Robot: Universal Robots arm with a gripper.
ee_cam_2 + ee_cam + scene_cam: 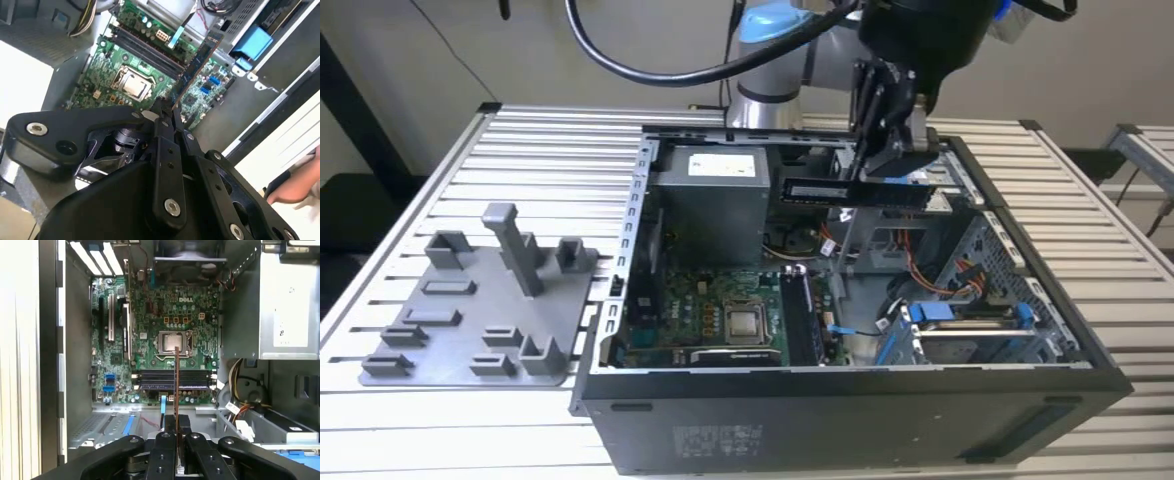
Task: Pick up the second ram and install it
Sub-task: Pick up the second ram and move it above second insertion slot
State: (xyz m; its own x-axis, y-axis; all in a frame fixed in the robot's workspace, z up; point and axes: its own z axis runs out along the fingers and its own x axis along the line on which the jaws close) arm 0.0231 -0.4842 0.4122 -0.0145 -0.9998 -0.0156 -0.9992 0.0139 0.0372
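Black fingers of the gripper (176,434) sit closest to the lens in both wrist views, pinched together near the middle of the second ram (176,385). We see no gap between pads and stick.

First wrist view: the stick is edge-on, a thin line running out from the fingertips. In the picture it crosses the memory slots (172,381) and reaches the CPU socket (175,342) on the green motherboard (150,315). We cannot tell whether a slot already carries a stick.

Second wrist view: the stick's dark face angles away from the fingertips, above the board and clear of it. A blurred hand (300,187) shows outside the case.

Exterior view: the gripper (887,165) hangs over the open computer case (854,420). It holds the second ram (854,192) level near the case's top rim, just beside the power supply (707,190) and well above the board. A grey holder tray (454,345) lies on the slatted table (440,170), on the exterior view's left of the case.
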